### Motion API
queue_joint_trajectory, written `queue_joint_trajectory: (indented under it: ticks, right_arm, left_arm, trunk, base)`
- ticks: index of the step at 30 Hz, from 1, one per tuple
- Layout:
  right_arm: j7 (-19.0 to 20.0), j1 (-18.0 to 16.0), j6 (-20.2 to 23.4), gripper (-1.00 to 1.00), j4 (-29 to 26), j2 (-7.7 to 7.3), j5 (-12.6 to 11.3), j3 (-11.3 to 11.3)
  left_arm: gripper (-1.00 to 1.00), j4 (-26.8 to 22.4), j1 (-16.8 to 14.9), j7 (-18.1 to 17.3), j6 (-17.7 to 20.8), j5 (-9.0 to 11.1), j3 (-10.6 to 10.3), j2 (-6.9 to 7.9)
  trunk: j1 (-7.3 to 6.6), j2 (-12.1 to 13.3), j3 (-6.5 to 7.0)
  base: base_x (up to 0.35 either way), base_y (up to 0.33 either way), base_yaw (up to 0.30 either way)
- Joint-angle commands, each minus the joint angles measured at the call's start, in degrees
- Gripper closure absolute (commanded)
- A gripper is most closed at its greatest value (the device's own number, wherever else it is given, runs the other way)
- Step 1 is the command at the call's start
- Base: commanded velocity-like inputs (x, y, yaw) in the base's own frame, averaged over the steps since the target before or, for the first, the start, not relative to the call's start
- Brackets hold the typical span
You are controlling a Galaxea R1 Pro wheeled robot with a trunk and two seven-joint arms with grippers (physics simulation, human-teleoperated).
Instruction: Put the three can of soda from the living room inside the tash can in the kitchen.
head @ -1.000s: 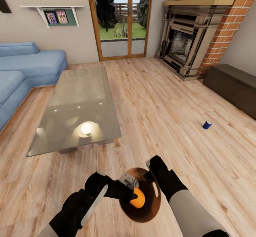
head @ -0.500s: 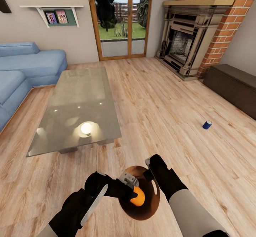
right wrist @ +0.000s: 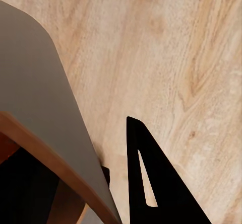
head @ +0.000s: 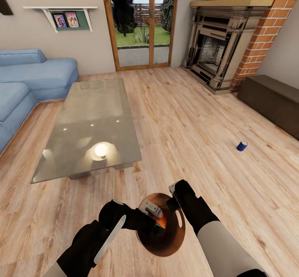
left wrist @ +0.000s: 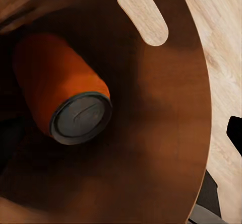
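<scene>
right hand (head: 172, 197) gripping bin (head: 176, 237) rim, orange can (left wrist: 63, 93) inside

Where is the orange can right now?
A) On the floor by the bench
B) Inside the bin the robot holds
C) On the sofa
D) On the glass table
B: the left wrist view shows the orange can lying inside the bin, against its brown inner wall; the can on the floor by the bench is the blue can.
</scene>
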Motion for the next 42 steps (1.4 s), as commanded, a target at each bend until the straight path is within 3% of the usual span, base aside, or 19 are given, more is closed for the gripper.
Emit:
queue_joint_trajectory:
  ticks: [1, 20, 36, 42]
  right_arm:
    - [0.43, -0.03, 0.48, 1.00, 0.01, 0.00, -3.04, 0.01]
    - [0.48, -0.06, 0.48, 1.00, 0.04, 0.00, -3.13, -0.02]
    - [0.48, 0.06, 0.48, 1.00, 0.27, -0.57, -3.15, -0.54]
    - [0.53, 0.14, 0.48, 1.00, 0.27, -0.60, -3.26, -0.74]
  left_arm:
    - [-1.00, 2.02, 0.01, 0.27, -0.33, -2.18, 0.02, 0.04]
    - [-1.00, -0.74, 0.01, -0.21, -0.12, -1.84, 0.12, 0.51]
    - [-1.00, -12.25, 0.29, -1.13, 1.57, -1.02, 0.58, 0.89]
    - [-1.00, -13.64, 0.57, -1.86, 1.57, -0.35, 0.89, 1.58]
  trunk:
    - [0.00, 0.00, 0.01]
    - [0.00, 0.00, 0.01]
    - [0.00, 0.00, 0.01]
    - [0.00, 0.00, 0.01]
  base:
    - [0.000, 0.000, 0.000]
    - [0.000, 0.000, 0.000]
    - [0.000, 0.000, 0.000]
    - [0.000, 0.000, 0.000]
